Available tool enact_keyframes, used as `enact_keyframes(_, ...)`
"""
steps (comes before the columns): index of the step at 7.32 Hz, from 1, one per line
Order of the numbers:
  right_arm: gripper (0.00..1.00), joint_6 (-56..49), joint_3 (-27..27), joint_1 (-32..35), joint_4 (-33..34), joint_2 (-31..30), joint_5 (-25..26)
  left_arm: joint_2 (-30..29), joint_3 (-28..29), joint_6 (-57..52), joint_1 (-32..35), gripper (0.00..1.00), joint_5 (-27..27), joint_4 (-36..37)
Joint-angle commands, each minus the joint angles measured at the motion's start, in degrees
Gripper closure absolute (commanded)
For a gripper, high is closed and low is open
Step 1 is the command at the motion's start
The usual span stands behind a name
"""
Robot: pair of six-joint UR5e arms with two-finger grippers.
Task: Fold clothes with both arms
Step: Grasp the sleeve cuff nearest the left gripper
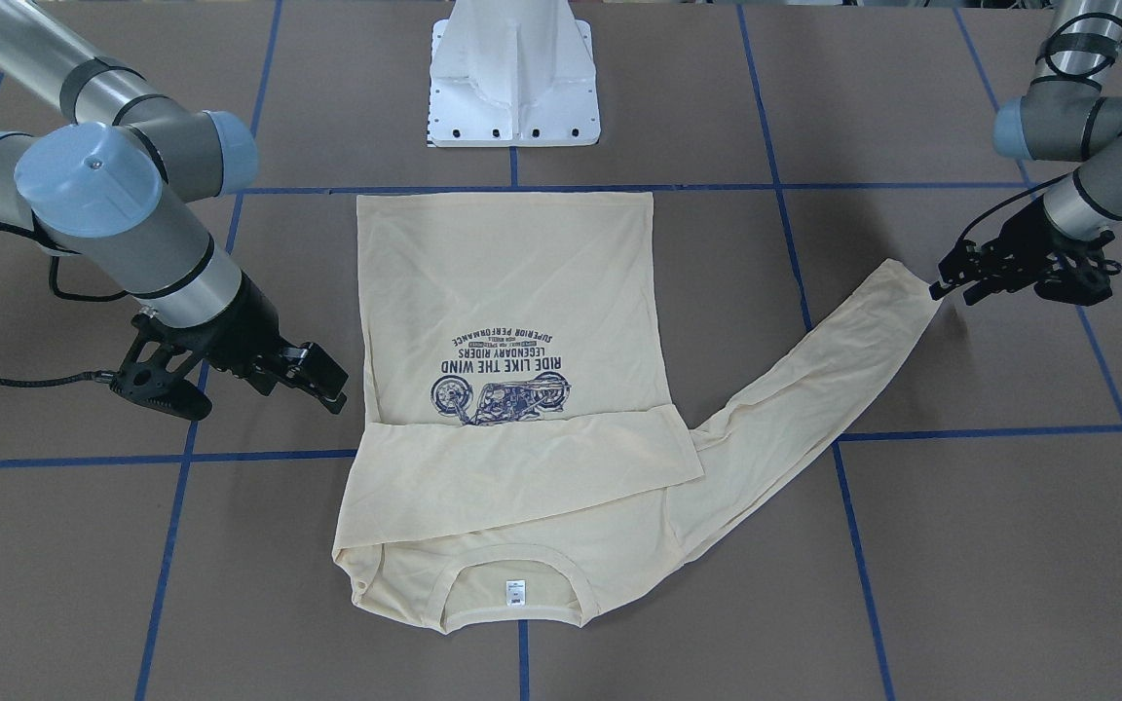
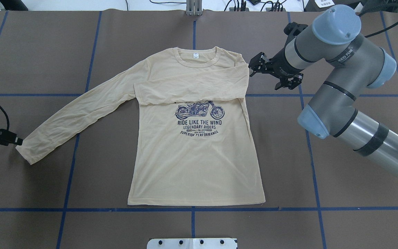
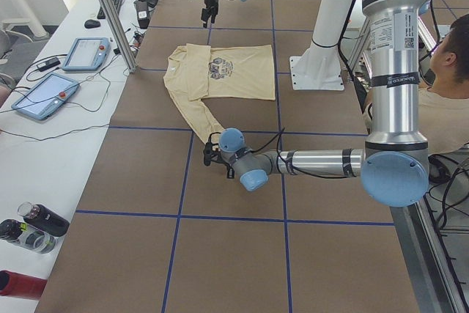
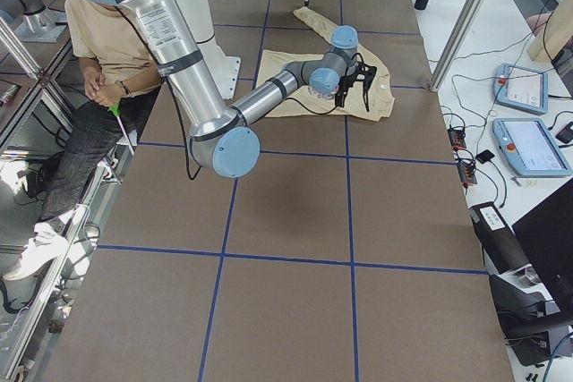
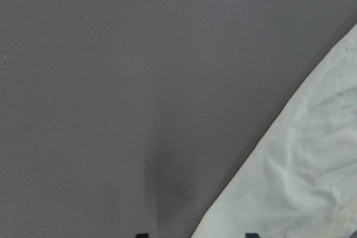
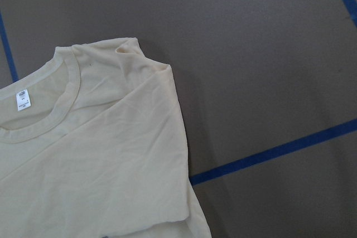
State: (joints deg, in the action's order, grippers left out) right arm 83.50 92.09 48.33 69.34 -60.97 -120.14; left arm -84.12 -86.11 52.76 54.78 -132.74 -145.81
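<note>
Overhead exterior: cream T-shirt flat, one sleeve across chest, other outstretched; left hand closing at its cuff, right hand spread, empty.

Shirt chest print reads "RIDE LIKE THE WIND / LEGENDARY RIDERS / SUPERIOR PERFORMANCE"; neck label too small to read

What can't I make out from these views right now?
Top of the print: covered by the folded sleeve, overhead and front views.
Text on the neck label: too small in every view.
The left gripper: cut off by the overhead view's left edge; from the front, contact with the cuff is unclear.
The right gripper: fingers outside the right wrist view.
</note>
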Motion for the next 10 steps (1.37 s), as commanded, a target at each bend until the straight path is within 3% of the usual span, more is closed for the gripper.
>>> enact_keyframes(1,0.01,0.0,0.02,0.01,0.0,-0.2,0.08,-0.34,0.07,-0.02,-0.73,0.4,0.2,0.08)
enact_keyframes(4,0.01,0.0,-0.15,-0.17,0.0,-0.2,0.08,-0.35,0.24,-0.11,-1.34,0.41,0.29,0.08)
enact_keyframes(6,0.01,0.0,-0.24,-0.17,0.0,-0.12,0.08,-0.35,0.68,-0.29,-1.43,0.49,0.29,0.0)
enact_keyframes(8,0.01,0.0,-0.15,-0.17,0.0,-0.12,0.08,-0.35,0.94,-0.37,-1.52,0.92,0.29,0.08)
enact_keyframes(9,0.01,0.0,-0.07,-0.08,0.0,-0.12,0.08,-0.17,1.03,-0.37,-1.52,1.0,0.29,0.08)
enact_keyframes(10,0.01,0.0,-0.07,-0.16,0.0,-0.12,0.08,-0.17,0.51,-0.46,-1.52,1.0,-0.15,0.08)
